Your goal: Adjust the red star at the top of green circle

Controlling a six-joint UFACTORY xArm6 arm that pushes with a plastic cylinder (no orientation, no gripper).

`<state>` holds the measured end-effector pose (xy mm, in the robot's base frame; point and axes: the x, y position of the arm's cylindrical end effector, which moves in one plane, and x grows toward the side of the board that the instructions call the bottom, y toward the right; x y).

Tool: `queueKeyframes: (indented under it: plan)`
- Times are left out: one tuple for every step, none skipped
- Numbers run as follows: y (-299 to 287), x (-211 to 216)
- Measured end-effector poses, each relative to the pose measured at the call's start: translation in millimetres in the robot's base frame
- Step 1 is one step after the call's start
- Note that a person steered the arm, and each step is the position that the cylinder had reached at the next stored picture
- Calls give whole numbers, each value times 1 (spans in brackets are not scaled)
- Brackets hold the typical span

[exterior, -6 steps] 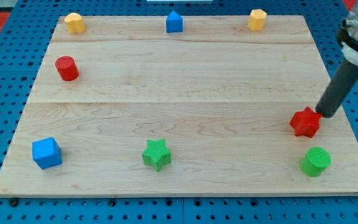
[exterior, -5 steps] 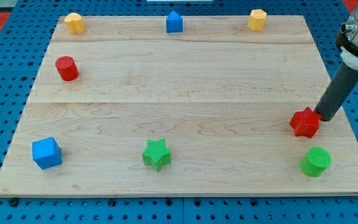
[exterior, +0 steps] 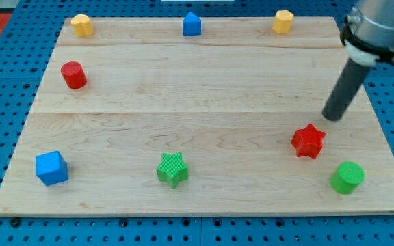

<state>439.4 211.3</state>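
Note:
The red star [exterior: 308,141] lies on the wooden board near the view's lower right. The green circle [exterior: 347,177], a short cylinder, stands below and to the right of it, apart from it. My tip [exterior: 332,117] is on the board just above and to the right of the red star, a small gap away from it. The rod rises toward the view's upper right.
A green star [exterior: 172,169] and a blue cube [exterior: 51,167] sit along the view's bottom. A red cylinder [exterior: 74,74] is at the left. Two yellow blocks [exterior: 81,24] [exterior: 282,21] and a blue block [exterior: 192,24] line the top edge.
The red star has slid left and slightly down, away from above the green circle. My tip has moved left and up, off the star's right side.

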Motion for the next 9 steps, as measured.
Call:
queueKeyframes:
  plan:
    - [-107, 5]
    - [-123, 48]
    - [-115, 51]
    - [-117, 58]
    - [-86, 70]
    - [-42, 70]
    - [-65, 60]
    - [-128, 42]
    - [-158, 87]
